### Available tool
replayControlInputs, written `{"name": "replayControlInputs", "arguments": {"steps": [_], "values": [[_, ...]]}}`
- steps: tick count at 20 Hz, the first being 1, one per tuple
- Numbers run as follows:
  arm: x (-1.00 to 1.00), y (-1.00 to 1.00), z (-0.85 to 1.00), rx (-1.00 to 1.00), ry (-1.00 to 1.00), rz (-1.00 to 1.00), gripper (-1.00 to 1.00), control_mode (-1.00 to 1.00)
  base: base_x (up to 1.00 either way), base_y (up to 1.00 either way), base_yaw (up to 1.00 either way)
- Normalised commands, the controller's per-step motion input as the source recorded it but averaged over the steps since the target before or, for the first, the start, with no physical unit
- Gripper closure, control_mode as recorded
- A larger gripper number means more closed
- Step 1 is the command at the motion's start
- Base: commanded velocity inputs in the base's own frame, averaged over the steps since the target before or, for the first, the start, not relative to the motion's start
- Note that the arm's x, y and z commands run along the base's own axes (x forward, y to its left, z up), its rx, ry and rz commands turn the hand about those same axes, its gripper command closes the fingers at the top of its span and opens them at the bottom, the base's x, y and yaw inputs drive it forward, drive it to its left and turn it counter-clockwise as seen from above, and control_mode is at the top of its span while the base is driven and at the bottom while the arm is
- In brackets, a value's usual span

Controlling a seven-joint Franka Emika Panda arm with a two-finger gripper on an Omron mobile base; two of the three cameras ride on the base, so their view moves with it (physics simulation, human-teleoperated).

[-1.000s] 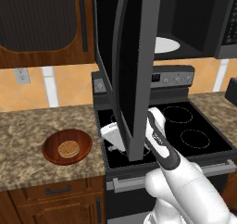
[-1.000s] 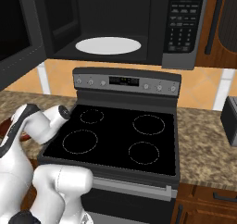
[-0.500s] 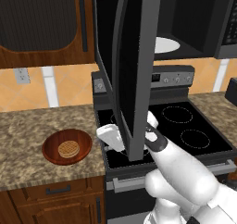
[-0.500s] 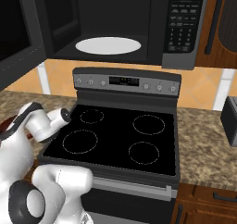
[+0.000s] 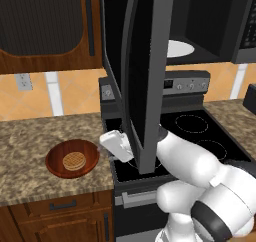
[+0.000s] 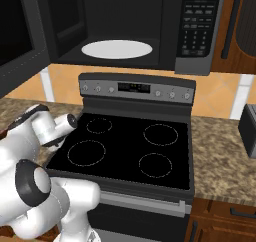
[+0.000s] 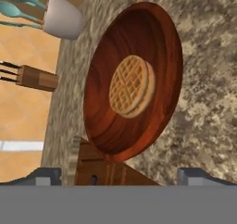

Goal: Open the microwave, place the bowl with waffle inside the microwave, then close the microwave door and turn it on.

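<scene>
Reddish-brown, wood-look: the bowl (image 5: 73,159), shallow and round, sits on the granite counter (image 5: 30,141) left of the stove (image 6: 130,146), at about 9 o'clock from the burners. The waffle (image 5: 74,161), tan and gridded, lies flat at its centre.

Handling, judged: rigid, light, not fragile; the low sloping wall offers little to pinch, so the rim is the likely hold, one finger inside and one outside. The waffle rests loose and may slide if the bowl tilts.

Gripper (image 5: 116,145): hangs just right of the bowl, apart from it, nothing between the tips (image 7: 46,176); they stand wide apart at the hand view's bottom edge.

The microwave (image 6: 125,26): door (image 5: 145,76) swung open, white turntable (image 6: 117,49) bare.

View differences: the hand view gives the waffle's grid closer up, and alone gives a white utensil cup (image 7: 62,17) and a knife block (image 7: 37,78) beyond the bowl at 10 o'clock. The right base view gives the button panel (image 6: 196,21); the left base view gives the bowl and the gripper together.
</scene>
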Motion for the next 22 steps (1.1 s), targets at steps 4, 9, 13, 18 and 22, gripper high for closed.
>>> {"name": "replayControlInputs", "arguments": {"steps": [4, 9, 13, 18, 22], "values": [[0.09, 0.03, -0.45, -0.02, 0.03, 0.00, -1.00, -1.00, 0.00, 0.00, 0.00], [0.13, 0.26, -0.37, -0.03, 0.02, 0.00, -1.00, -1.00, 0.00, 0.00, 0.00], [0.16, 0.36, -0.29, -0.04, 0.01, -0.01, -1.00, -1.00, 0.00, 0.00, 0.00], [0.21, 0.33, -0.23, -0.03, 0.01, -0.01, -1.00, -1.00, 0.00, 0.00, 0.00], [0.28, 0.20, -0.10, -0.01, 0.00, -0.01, -1.00, -1.00, 0.00, 0.00, 0.00]]}}
